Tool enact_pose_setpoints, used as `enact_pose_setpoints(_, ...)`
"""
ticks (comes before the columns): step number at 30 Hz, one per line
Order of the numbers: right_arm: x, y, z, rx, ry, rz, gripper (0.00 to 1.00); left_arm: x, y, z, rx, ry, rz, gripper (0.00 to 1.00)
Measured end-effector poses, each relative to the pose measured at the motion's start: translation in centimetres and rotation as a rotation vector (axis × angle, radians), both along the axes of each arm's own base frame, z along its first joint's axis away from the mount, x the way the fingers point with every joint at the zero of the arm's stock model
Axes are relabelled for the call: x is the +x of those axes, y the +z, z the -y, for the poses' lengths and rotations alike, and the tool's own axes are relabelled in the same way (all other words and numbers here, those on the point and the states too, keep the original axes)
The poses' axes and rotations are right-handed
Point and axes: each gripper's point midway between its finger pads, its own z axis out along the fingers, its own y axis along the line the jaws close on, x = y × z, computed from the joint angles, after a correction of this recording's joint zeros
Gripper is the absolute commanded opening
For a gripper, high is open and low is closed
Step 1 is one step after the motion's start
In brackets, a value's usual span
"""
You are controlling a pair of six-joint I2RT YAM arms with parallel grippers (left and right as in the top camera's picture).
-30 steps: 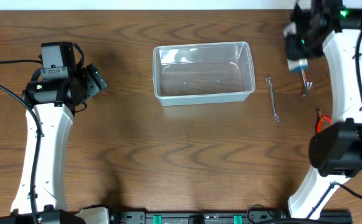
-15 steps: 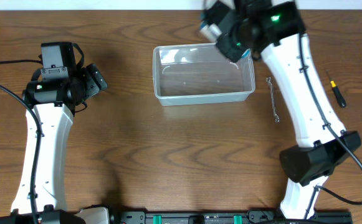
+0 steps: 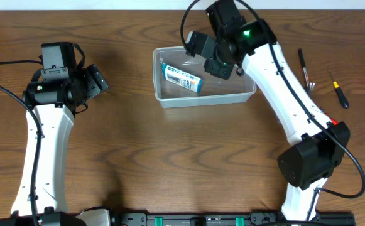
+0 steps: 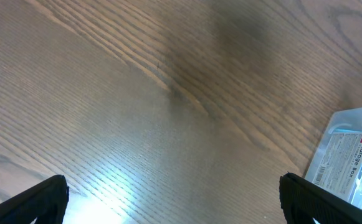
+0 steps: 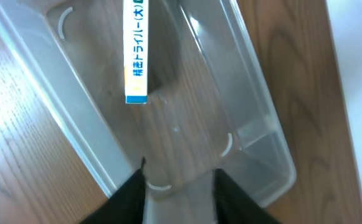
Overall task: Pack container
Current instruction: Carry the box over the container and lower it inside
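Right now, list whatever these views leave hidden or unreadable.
- Overhead: the container's far right corner, hidden by the right arm.
- Right wrist: the blue-and-white box's far end, cut off by the top edge.
- Overhead: thin tools beside the arm, too small to identify.
- Left wrist: most of the container, cut off by the right edge.

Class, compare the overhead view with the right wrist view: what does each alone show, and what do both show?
Only overhead: the left arm, the left claw, and a screwdriver far right of the tub. Only right wrist: readable Japanese print on the box edge, and the right claw with fingers apart and nothing between. Both: the clear tub with the blue-and-white box lying inside.
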Motion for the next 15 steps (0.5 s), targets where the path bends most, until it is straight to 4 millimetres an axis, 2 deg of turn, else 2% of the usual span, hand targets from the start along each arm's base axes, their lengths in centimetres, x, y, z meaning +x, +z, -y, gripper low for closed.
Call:
enact_pose_setpoints(1, 0.3, 0.0, -0.1, 0.01, -0.011, 0.009, 0.54, 0.0, 0.0, 0.0, 0.0, 0.0, 0.0, 0.98)
enact_pose_setpoints(6, 1.0, 0.4, -0.5, 0.068, -0.104, 0.022, 0.71, 0.0, 0.0, 0.0, 0.0, 0.0, 0.0, 0.98)
enact_pose_setpoints(11, 0.4, 0.3, -1.1, 0.118, -0.129, -0.021, 0.73, 0.0, 0.0, 0.0, 0.0, 0.0, 0.0, 0.98)
enact_pose_setpoints(15, -0.5, 0.4, -2.5, 0.193, -0.108, -0.074, 0.63, 0.0, 0.0, 0.0, 0.0, 0.0, 0.0, 0.98)
